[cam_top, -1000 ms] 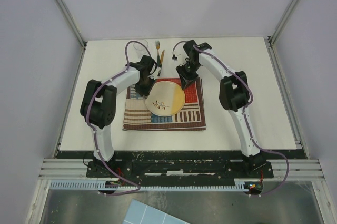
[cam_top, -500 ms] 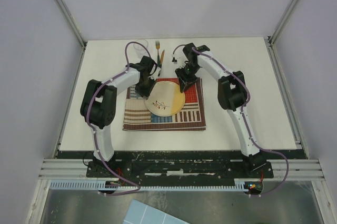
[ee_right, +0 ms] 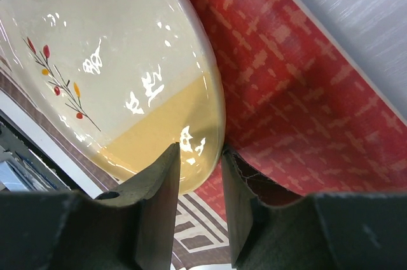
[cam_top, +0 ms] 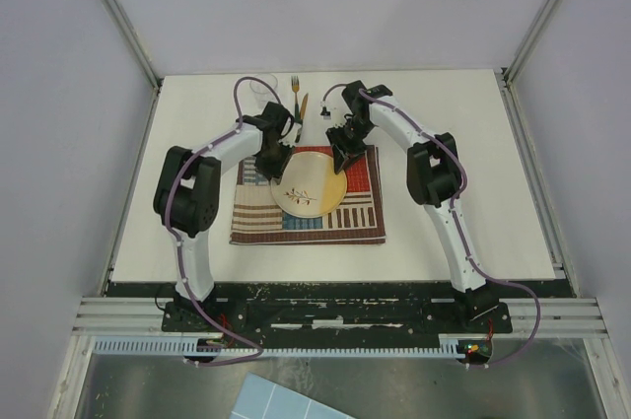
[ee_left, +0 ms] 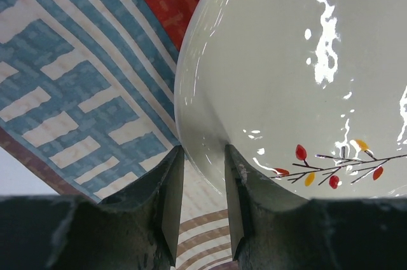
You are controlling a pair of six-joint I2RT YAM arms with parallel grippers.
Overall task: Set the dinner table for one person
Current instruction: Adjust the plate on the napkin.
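Your table (cam_top: pixel 463 202) fills the middle of the overhead view. The striped placemat (cam_top: pixel 360 212) lies on it midway between the arms, with the plate (cam_top: pixel 311 185) on top. The left gripper (ee_left: pixel 203 152) and right gripper (ee_right: pixel 200 149) each straddle the plate's rim on their own side, jaws narrowly parted; you cannot tell whether they pinch it. Pull away crooked and a finger may catch the rim, dragging plate and placemat askew. Only the wrist views show those rims up close, and only overhead shows the fork (cam_top: pixel 295 94) lying beyond the placemat.
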